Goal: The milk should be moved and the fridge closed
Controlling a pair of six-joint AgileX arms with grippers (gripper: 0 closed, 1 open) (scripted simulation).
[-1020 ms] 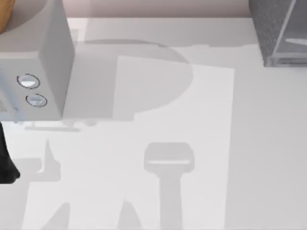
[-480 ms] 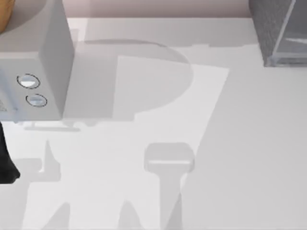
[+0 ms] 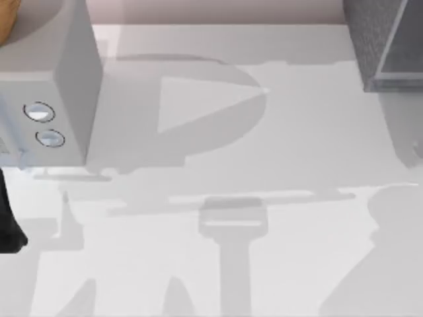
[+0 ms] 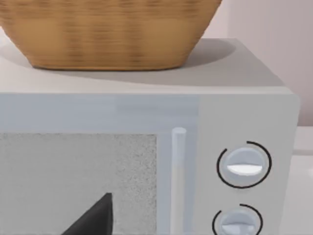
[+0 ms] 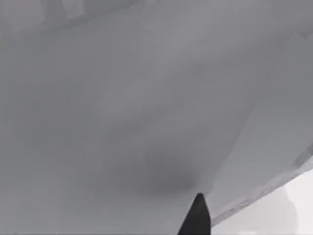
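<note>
From where I stand the fridge (image 3: 386,43) sits at the far right corner of the table (image 3: 277,165), its dark speckled body topped by a paler door panel that looks nearly swung home. The right wrist view looks flat onto a smooth grey surface, which I take to be that door, with one dark fingertip (image 5: 195,218) of the right gripper poking up close against it; whether the fingers are spread or pinched I cannot tell. The milk is not to be seen on the open tabletop, so I judge it is already inside the cabinet or hidden behind the door. The step in hand reads as pushing the door shut, and doing it well means keeping the push square to the panel, near its free edge, and steady until the panel lies flush with the cabinet front. At the far left stands a light grey microwave (image 3: 46,99) with two dials and a woven basket (image 4: 107,34) on top; the left arm (image 3: 8,224) waits parked at the table's left edge, a dark fingertip (image 4: 95,218) facing the microwave door, its grip also unreadable.
</note>
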